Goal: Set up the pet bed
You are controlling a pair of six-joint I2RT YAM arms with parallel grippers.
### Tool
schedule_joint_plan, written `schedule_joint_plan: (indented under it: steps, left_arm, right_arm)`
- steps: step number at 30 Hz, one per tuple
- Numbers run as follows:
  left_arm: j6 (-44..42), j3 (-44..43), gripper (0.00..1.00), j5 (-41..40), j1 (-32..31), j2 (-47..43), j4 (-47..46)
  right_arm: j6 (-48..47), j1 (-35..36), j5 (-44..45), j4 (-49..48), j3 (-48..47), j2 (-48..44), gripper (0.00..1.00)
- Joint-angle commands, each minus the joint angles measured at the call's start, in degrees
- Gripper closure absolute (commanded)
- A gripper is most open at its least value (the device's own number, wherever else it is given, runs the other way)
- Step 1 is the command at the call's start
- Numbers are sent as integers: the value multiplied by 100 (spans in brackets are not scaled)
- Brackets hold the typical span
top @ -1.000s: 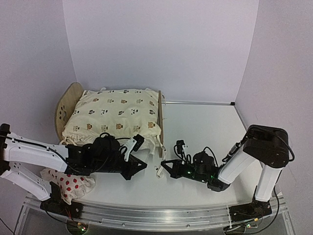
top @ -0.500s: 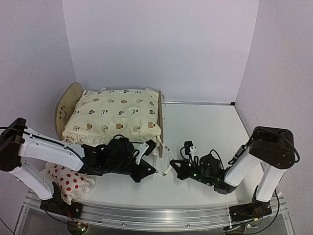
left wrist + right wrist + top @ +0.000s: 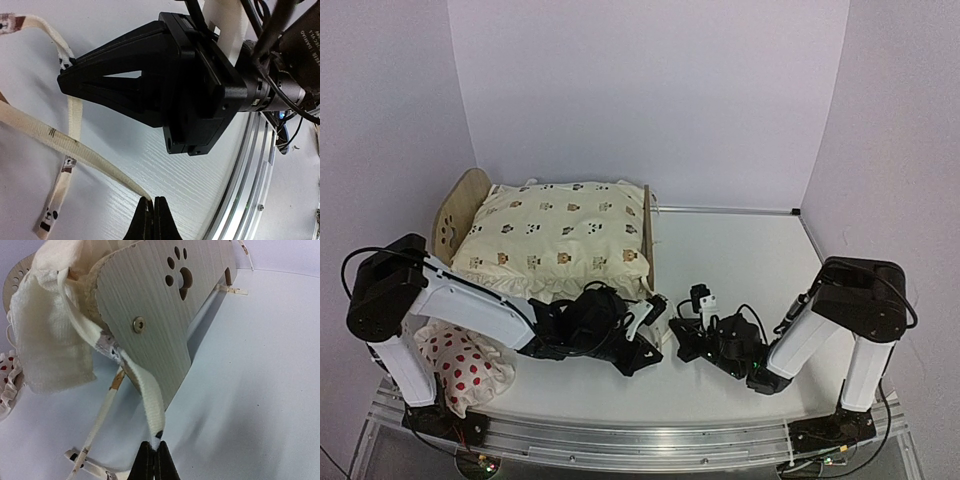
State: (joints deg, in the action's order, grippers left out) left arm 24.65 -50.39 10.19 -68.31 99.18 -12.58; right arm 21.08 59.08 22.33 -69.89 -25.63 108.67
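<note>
The pet bed [image 3: 647, 262] stands at the back left, a light-wood frame. The cream animal-print cushion [image 3: 555, 238] lies on it. In the right wrist view its near end board [image 3: 165, 315] shows a paw-print cut-out. My left gripper [image 3: 648, 352] lies low in front of the bed's near corner. In the left wrist view it [image 3: 152, 201] is shut on the end of a cream cushion tie [image 3: 75, 145]. My right gripper [image 3: 682, 336] is just to the right, tip to tip with it. In the right wrist view it [image 3: 154, 446] is shut on another cream tie [image 3: 150, 400] that runs up to the cushion corner.
The small white pillow with red spots [image 3: 465, 367] lies at the front left by the left arm's base. A loose tie with animal print [image 3: 70, 112] lies on the white table [image 3: 740, 260]. The table's metal front rail [image 3: 640, 435] is in front of both grippers.
</note>
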Motion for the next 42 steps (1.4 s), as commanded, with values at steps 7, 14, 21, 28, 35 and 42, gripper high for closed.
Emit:
schedule_joint_plan:
  steps: [7,14,21,28,35,42]
  left_arm:
    - [84,-421,100,200,3,572,-100]
    - [159,-410,94,421,2,728,-153]
    - [210,-268,67,576,-5,375,59]
    - [188,-113,57,289,-7,-372,714]
    - [47,115,58,-667,-1,-1021,1987]
    - [40,212,62,-739,-111,-705,2253]
  right_arm:
    - [4,-16,-640,-209,-142,242,91]
    - [86,-25,-843,-157,-56,47,82]
    - [230,-57,-964,225,64,-372,73]
    - [176,-61,-1063,1658,20,-1172,55]
    - [106,-56,-1386,3803,-614,-1646,45]
    - [96,45,-1799,4921,-1285,-1414,44]
